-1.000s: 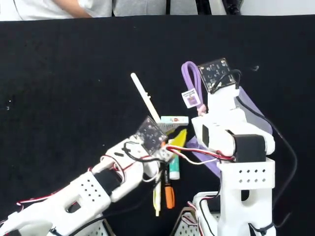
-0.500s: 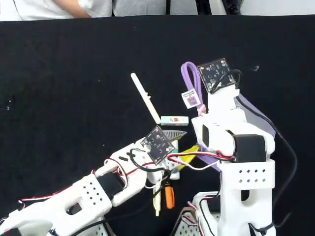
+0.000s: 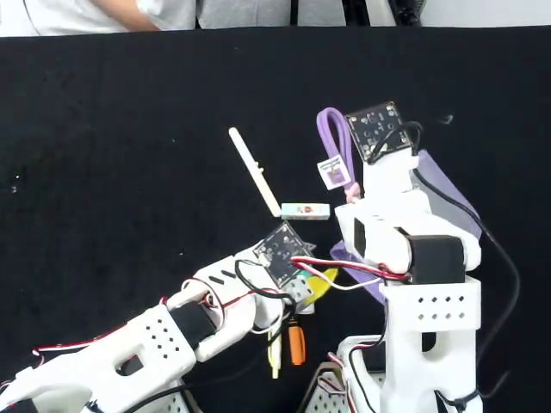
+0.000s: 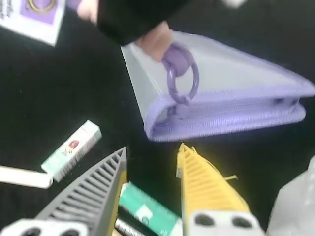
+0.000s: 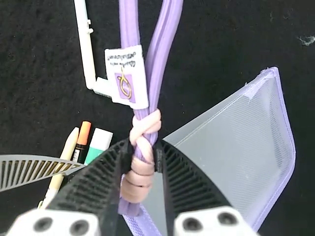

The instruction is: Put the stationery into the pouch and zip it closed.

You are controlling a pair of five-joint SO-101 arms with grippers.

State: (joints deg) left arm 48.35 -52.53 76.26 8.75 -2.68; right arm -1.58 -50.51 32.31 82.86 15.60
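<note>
The purple pouch [image 4: 221, 98] lies on its side on the black table, its zipper ring [image 4: 179, 81] facing my left gripper [image 4: 152, 148]. That gripper is open, its grey and yellow fingers just short of the pouch's zipper edge, nothing between them. My right gripper [image 5: 142, 152] is shut on the pouch's twisted purple strap [image 5: 147, 49], which carries a white tag [image 5: 125, 73]. In the high view the left gripper [image 3: 320, 271] sits beside the pouch's [image 3: 443, 194] near corner. A small eraser box [image 3: 305, 210], a white stick [image 3: 254, 172], an orange marker [image 3: 296, 344] and a yellow pencil [image 3: 275, 354] lie loose.
A green-and-white tube [image 4: 145, 211] lies under the left gripper. The right arm's base [image 3: 430, 344] stands at the front right. The far and left parts of the table [image 3: 129, 129] are bare black cloth. A person sits behind the far edge.
My left gripper has drawn back from beside the eraser box and edged toward the pouch's near corner. The right arm and pouch have kept still.
</note>
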